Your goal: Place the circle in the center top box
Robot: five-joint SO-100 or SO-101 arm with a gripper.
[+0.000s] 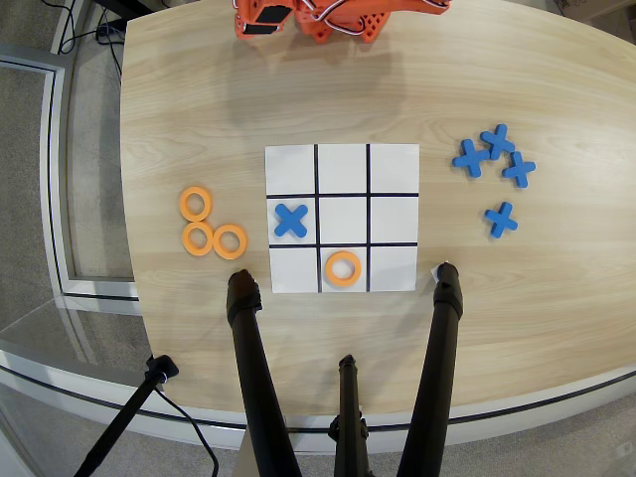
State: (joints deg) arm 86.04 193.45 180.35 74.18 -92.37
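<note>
The orange ring [343, 268] lies flat in the middle box [343, 268] of the board's [393, 169] bottom row in the overhead view (a blue cross [290, 220] sits one row up, to its left). The gripper [260, 20] is up at the table's far edge, and I cannot tell if its fingers are apart.

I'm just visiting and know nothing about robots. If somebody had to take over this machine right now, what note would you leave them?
Gripper: only the orange arm shows, at the top edge of the overhead view; its fingers cannot be made out, and nothing can be seen in them.
Things: one orange ring lies in the middle cell of the board's bottom row as this view shows it. A blue cross sits in the left middle cell. Three spare rings lie left of the board, four crosses right.
Done: a ring is placed.
Left: nothing obvious; check the cell is the intended one.
</note>
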